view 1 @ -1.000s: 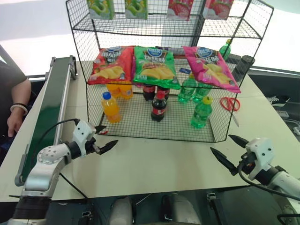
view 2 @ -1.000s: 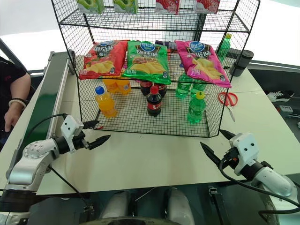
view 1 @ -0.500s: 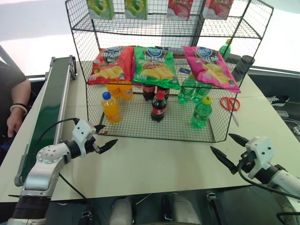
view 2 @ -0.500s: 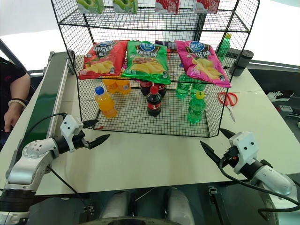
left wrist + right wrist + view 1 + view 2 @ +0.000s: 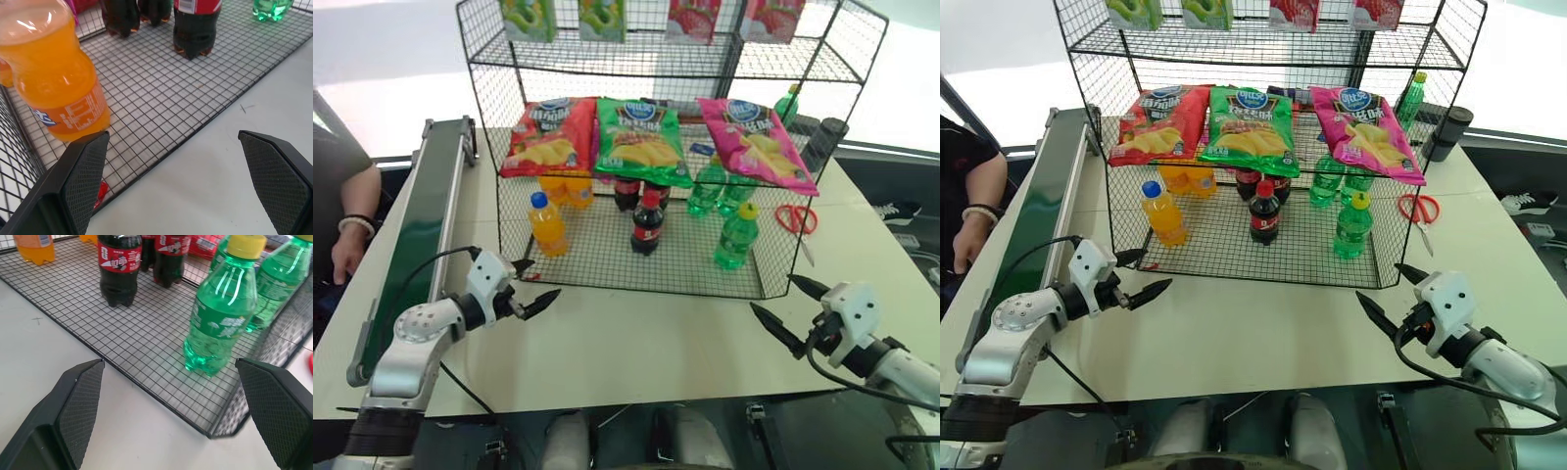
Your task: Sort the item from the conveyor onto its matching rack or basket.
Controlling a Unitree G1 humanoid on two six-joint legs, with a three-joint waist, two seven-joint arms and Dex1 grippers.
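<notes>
A clear-green bottle (image 5: pixel 736 238) with a yellow cap stands upright on the bottom tier of the black wire rack (image 5: pixel 607 269), at its front right; it also shows in the right wrist view (image 5: pixel 220 318). Two more green bottles (image 5: pixel 707 186) stand behind it. The conveyor (image 5: pixel 421 235) runs along the table's left side, its dark green belt bare. My left gripper (image 5: pixel 546 277) hovers open and empty over the table before the rack's front left corner. My right gripper (image 5: pixel 771 293) hangs open and empty before the rack's front right corner.
An orange-drink bottle (image 5: pixel 546 224) and a cola bottle (image 5: pixel 646 222) stand on the same tier, with others behind. Red, green and pink chip bags (image 5: pixel 641 139) lie above. Red scissors (image 5: pixel 793 215) and a dark cup (image 5: pixel 824 143) sit right of the rack. A person's arm (image 5: pixel 350 235) rests left of the conveyor.
</notes>
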